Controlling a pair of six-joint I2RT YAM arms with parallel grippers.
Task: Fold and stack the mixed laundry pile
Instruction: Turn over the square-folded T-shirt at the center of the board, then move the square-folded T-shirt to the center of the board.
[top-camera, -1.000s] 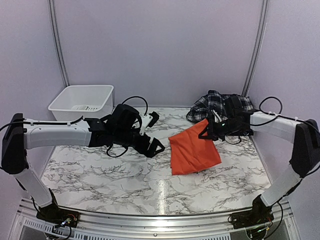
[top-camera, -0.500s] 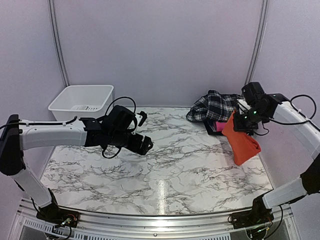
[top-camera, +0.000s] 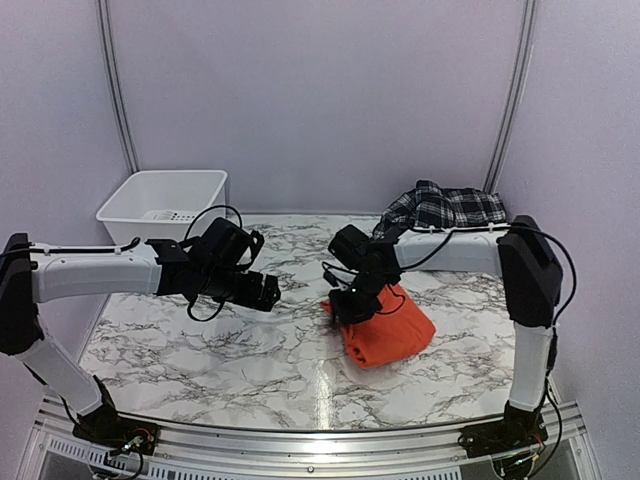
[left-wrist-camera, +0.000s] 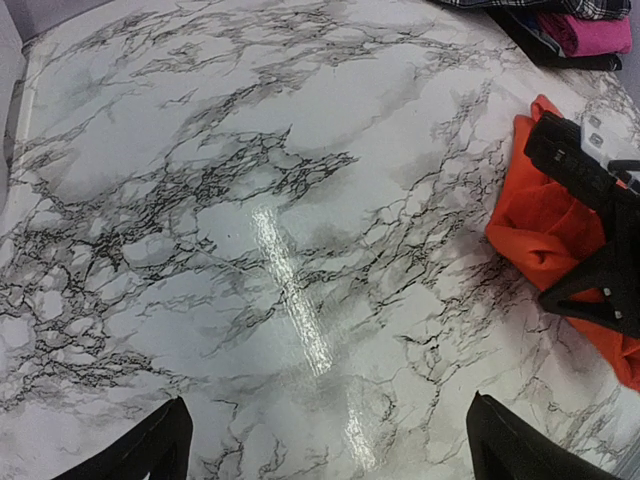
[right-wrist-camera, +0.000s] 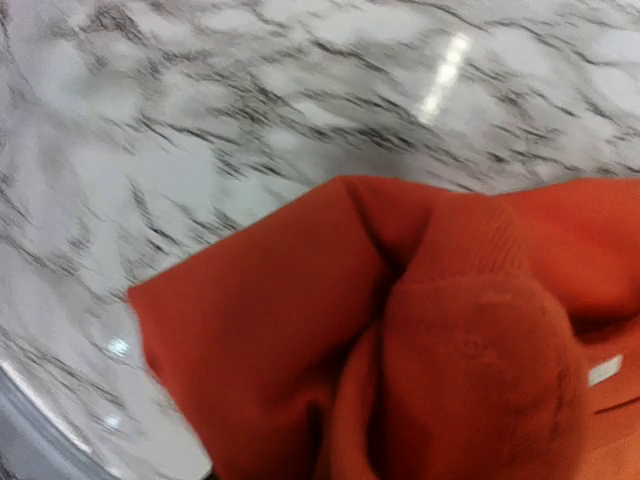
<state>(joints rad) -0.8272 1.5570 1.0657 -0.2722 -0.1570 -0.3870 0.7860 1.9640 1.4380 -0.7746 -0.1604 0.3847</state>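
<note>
The right gripper (top-camera: 350, 303) has brought the plain bright orange cloth t-shirt (top-camera: 398, 335) down onto the middle of the marble-patterned table (top-camera: 200, 350), where it lies crumpled, and I cannot tell if that gripper holds it, while the left gripper (top-camera: 266, 292) hangs wide open, so spreading it flat with both seems the next move.

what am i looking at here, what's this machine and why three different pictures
These are two robot arms bolted at the near edge of a marble table. The wide picture comes from a fixed camera above and behind them. The other two come from a small camera on each wrist, looking down past its tool. A bunched orange t-shirt lies on the table, and a plaid shirt at the back right has a pink garment by it. A white bin stands at the back left. The left tool is open and empty. The right tool sits on the orange t-shirt, but whether it grips the cloth is unclear.
</note>
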